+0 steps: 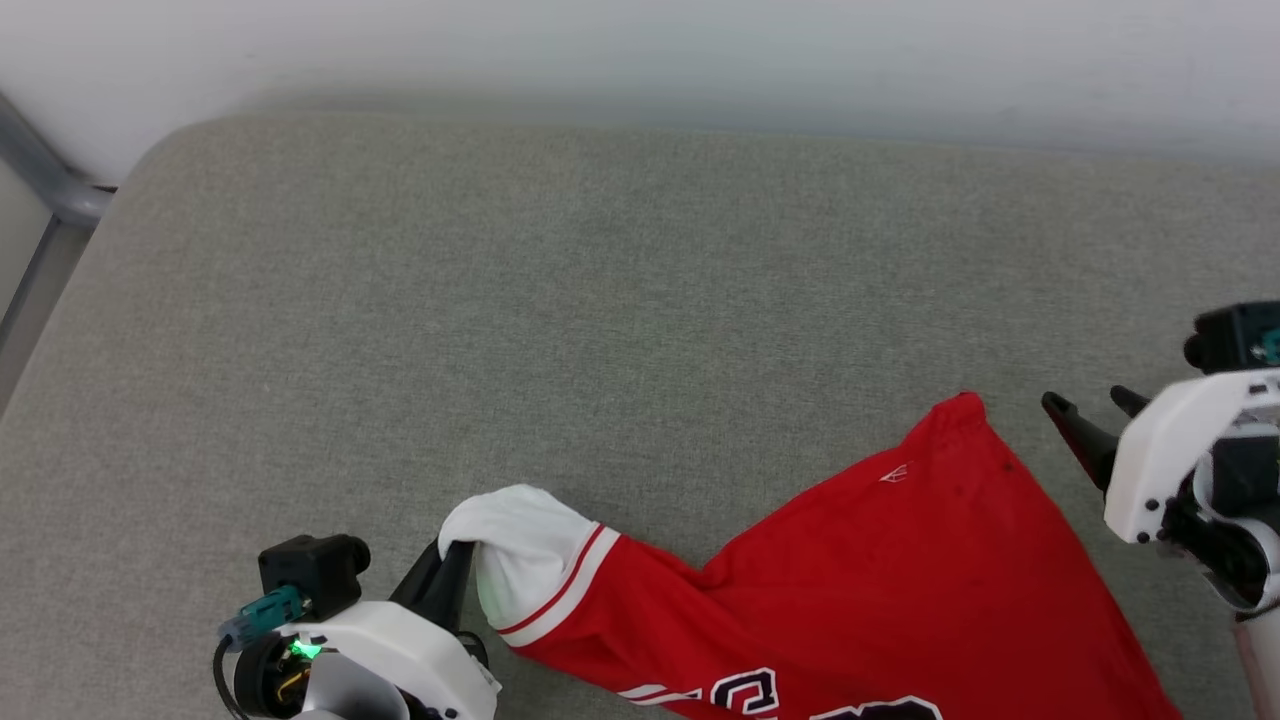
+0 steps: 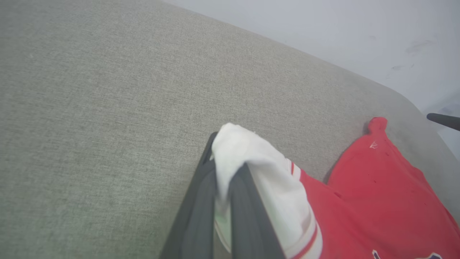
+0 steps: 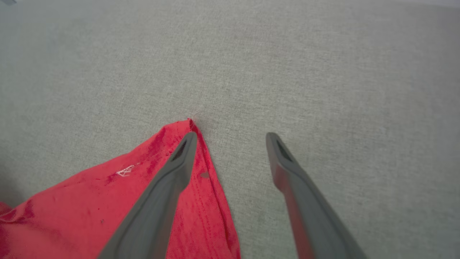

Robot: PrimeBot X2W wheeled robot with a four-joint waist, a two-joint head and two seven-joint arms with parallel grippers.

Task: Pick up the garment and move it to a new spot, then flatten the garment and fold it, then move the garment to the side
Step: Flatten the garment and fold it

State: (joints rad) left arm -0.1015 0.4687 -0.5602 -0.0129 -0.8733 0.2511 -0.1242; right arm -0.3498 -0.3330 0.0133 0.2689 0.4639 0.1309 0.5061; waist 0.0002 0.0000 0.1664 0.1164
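Observation:
The garment, a red jersey with a white sleeve and black print at its lower edge, lies on the grey cushion toward the front right. My left gripper is shut on the white sleeve, pinching the cloth between its dark fingers. My right gripper stands open just right of the garment's red corner; its left finger hovers beside that corner and its right finger is over bare cushion. Nothing sits between the right fingers.
The grey fabric cushion stretches wide behind and left of the garment. A pale wall runs along the back. A grey metal frame shows at the far left.

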